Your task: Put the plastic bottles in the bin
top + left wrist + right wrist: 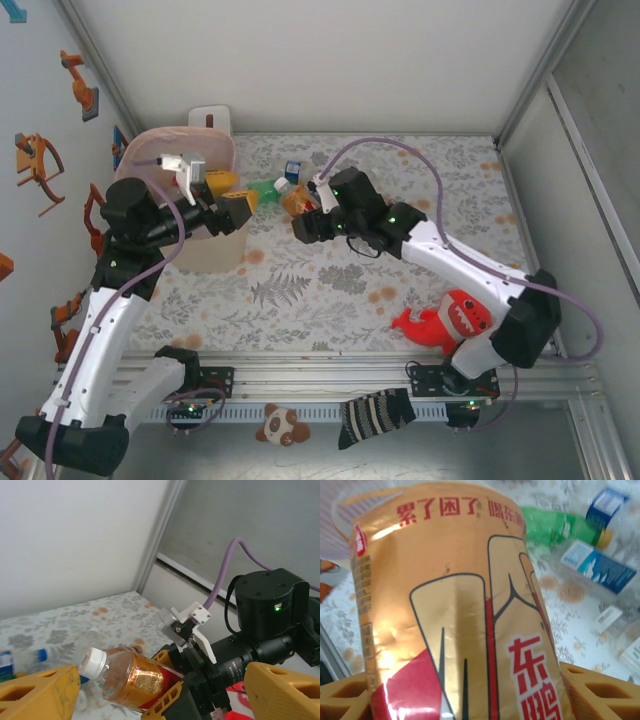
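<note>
While the top camera is looking down, the right hand point(300, 215) is pinching one gold-labelled bottle point(294, 197) over the flowered desk point(420, 180), a little to the right of the pink bin point(150, 145). One green bottle point(265, 188) and one blue-labelled bottle point(292, 170) are lying just behind it. The left hand point(230, 195) is hanging spread wide at the bin's right rim, holding nothing. Its arm is covering the opening, so I cannot tell what is lying inside. One white box point(210, 118) is standing behind the bin, and one red plush toy point(450, 320) is lying near the right arm's base.

From the left wrist, two yellow fingers point(40, 690) are standing far apart at the bottom corners. Beyond them the right hand is gripping the gold-labelled bottle by its body, its white cap point(92, 662) pointing left.

From the right wrist, that bottle is sitting between two yellow fingers point(600, 690), its label touching both. Behind it the green bottle and two blue-labelled bottles point(597, 565) are lying on the desk. The clear ones beside them are too blurred to count.
</note>
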### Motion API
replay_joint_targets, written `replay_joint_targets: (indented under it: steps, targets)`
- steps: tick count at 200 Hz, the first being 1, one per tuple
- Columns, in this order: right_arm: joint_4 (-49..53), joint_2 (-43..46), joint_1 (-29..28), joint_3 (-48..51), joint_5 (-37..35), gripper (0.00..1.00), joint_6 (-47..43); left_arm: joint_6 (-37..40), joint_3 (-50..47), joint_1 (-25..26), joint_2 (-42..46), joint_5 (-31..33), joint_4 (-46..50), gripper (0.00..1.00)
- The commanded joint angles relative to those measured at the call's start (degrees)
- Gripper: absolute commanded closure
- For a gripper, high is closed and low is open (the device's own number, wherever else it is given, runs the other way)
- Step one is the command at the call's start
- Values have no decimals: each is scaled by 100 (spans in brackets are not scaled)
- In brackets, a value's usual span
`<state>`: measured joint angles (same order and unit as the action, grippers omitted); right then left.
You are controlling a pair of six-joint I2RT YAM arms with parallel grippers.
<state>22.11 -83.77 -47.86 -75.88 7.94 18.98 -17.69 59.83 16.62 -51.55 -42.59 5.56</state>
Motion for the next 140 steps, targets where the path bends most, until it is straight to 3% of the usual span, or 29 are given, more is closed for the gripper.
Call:
replay_joint_targets:
  steps: [1, 66, 140]
  targets:
    - [-821, 600, -48, 258, 44, 39, -233, -268, 330, 350, -112, 36, -233, 15]
    - [-2361, 1798, -75, 1066, 644, 40, -481, -639, 745, 1239, -403, 155, -973, 15]
    - [-3618, 2297, -197, 1468, 1296, 41, -523, -250, 1080, 2242, -759, 350, -1164, 14]
